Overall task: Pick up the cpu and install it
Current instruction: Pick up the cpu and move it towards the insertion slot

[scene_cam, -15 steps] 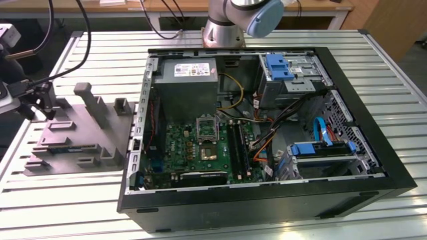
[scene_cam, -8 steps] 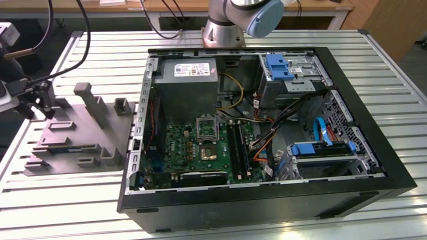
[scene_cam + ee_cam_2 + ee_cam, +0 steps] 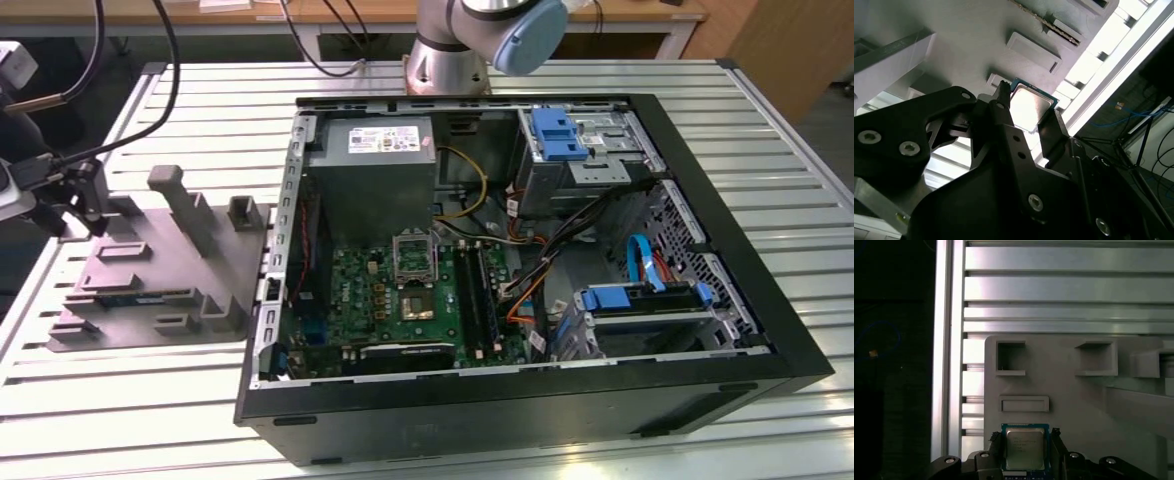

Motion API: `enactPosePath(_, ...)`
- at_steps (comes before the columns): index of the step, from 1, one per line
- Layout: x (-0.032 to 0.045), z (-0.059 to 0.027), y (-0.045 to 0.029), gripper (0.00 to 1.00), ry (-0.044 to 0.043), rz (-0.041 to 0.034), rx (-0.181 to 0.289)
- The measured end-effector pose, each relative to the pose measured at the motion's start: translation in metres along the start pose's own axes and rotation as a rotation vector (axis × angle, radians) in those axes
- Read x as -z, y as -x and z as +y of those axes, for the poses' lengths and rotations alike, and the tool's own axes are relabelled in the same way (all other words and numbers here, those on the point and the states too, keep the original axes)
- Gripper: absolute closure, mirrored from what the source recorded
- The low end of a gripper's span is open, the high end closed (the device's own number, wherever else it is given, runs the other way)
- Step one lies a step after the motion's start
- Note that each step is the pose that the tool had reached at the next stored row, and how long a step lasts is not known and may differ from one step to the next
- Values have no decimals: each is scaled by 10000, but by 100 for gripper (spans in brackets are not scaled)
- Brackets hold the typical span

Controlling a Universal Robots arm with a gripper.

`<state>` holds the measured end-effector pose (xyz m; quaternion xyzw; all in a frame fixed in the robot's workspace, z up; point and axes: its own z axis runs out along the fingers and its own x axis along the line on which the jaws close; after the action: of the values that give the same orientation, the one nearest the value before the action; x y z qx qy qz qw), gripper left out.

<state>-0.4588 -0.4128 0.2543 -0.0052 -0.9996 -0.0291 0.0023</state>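
The cpu (image 3: 1025, 449), a small square chip with a pale metal top and a green rim, sits between the black fingers of my gripper (image 3: 1025, 434). In both wrist views the fingers press against two opposite edges of the chip. The second wrist view has the cpu (image 3: 1030, 106) in the gripper (image 3: 1028, 102) close over the grey moulded holder (image 3: 979, 40). In the exterior view the gripper (image 3: 83, 195) is at the far left corner of the holder (image 3: 147, 270), well away from the green circuit board (image 3: 387, 295) and its dark square socket (image 3: 416, 303).
An open computer case (image 3: 534, 380) lies on the slatted metal table (image 3: 801, 180), with cables, blue drive brackets (image 3: 558, 135) and a power supply (image 3: 374, 150) inside. Upright posts (image 3: 180, 195) rise from the holder. The table edge (image 3: 944, 365) runs close beside the gripper.
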Motion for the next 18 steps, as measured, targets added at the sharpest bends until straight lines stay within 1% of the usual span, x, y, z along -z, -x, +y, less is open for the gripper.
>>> enactPosePath(18, 70, 4, 0, 53, 0, -1, 2)
